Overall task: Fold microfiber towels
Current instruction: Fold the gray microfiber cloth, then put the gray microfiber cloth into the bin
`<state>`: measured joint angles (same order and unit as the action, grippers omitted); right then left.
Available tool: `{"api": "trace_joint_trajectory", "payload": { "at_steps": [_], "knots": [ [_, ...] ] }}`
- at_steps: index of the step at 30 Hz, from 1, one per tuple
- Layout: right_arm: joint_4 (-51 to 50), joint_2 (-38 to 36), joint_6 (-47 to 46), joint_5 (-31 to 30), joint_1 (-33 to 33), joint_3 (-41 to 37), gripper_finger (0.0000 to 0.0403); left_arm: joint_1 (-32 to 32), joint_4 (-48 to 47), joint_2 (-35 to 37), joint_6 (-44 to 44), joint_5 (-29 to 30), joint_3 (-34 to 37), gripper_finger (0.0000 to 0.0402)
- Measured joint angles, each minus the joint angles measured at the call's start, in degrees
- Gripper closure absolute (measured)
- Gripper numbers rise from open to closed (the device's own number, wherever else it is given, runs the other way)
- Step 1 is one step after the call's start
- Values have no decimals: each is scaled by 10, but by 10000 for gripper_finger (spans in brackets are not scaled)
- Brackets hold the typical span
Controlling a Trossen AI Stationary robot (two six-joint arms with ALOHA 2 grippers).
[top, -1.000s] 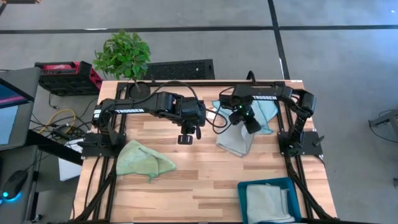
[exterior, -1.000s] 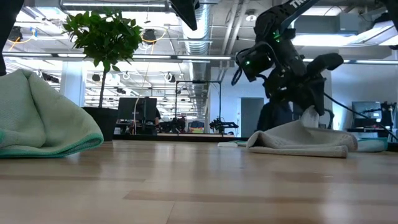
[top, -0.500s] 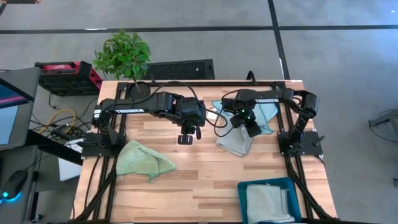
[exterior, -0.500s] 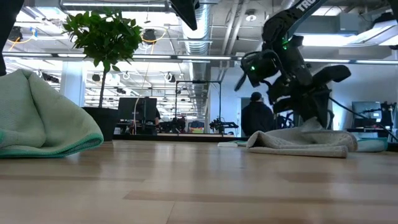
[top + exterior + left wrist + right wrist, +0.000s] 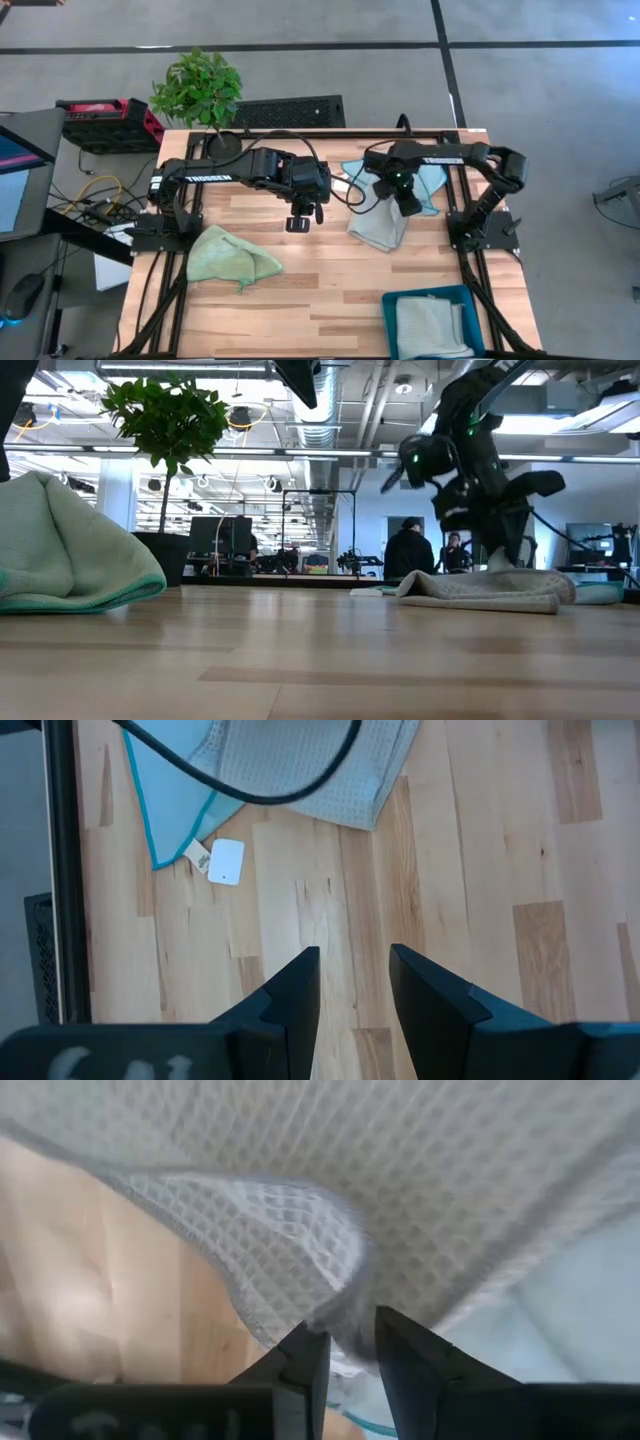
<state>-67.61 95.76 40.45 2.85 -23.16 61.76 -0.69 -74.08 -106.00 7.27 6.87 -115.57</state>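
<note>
light green cloth: the crumpled light green microfiber towel (image 5: 232,257) is lying in a heap on the wooden slat table (image 5: 300,300), toward the left front, well apart from both arms; it is probably waiting its turn.
left arm: the left gripper (image 5: 303,217) is hanging over bare wood near the table's middle, fingers (image 5: 290,995) standing apart with nothing between them; it appears to be waiting for a corner to be offered.
grey cloth: the grey waffle-weave microfiber towel (image 5: 380,225) is lying rumpled right of centre, overlapping the light blue microfiber towel (image 5: 432,180) behind it, whose white tag (image 5: 226,861) is resting on the wood.
right arm: the right gripper (image 5: 405,203) is sitting low at the grey towel's rear edge; its fingers (image 5: 305,1365) are pinching a raised fold of the weave in a narrow gap, likely so the edge can be lifted and drawn out flat.
bin: the rigid teal rectangular bin (image 5: 392,303) is standing at the right front corner, holding a pale folded towel (image 5: 428,328), seemingly finished work.
stage: judging by this, one towel is done and three are remaining.
</note>
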Motion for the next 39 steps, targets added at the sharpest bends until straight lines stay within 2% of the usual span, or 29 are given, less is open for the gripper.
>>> {"api": "trace_joint_trajectory", "payload": {
  "at_steps": [8, 14, 20, 25, 29, 32, 36, 39],
  "knots": [
    [-3, -83, 1, 1, -1, 1, 297, 0, 0, 0, 0, 0, 0, 286],
    [-23, -104, 17, 5, 7, 1, 297, 0, 0, 0, -6, 0, 0, 286],
    [-37, -153, -52, 6, 10, 1, 297, 2, 6, 1, -56, 0, 13, 286],
    [-30, -220, -143, 13, 38, 1, 297, 3, 52, 1, -21, 0, 73, 286],
    [-23, -247, -207, 47, 82, 1, 297, 3, 94, 0, -12, 0, 106, 286],
    [-29, -260, -209, 45, 133, 1, 297, 3, 98, 0, -25, 5, 108, 286],
    [-27, -279, -215, 44, 222, 0, 297, 3, 96, 0, -38, 14, 108, 286],
    [-23, -291, -263, 30, 299, 0, 297, 1, 73, 0, -46, 15, 105, 286]
  ]
}}
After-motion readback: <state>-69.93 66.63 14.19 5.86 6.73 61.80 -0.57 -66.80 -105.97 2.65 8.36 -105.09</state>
